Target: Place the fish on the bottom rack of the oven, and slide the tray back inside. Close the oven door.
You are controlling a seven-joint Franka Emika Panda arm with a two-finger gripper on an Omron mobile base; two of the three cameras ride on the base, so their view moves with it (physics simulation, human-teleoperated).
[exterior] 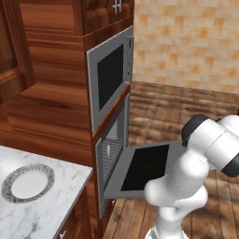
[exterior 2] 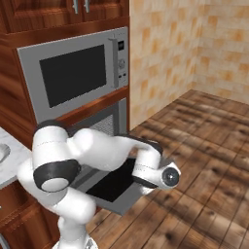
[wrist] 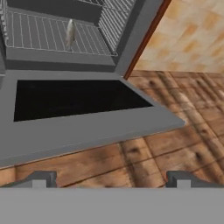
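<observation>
The oven is set in red-brown wood, and its door hangs open, lying flat with the dark glass facing up. In the hand view the door spans the middle, with the cavity behind it. The bottom rack, a silver wire grid, sits inside the cavity. A small pale fish lies on it, seen also as the fish through the opening. My gripper is open and holds nothing. It hovers over the wooden floor just outside the door's front edge.
A taller grey-framed unit with a black window sits above the oven. A round white grey-rimmed plate rests on the marble counter at the left. Wooden floor stretches to the right, up to a tiled wall.
</observation>
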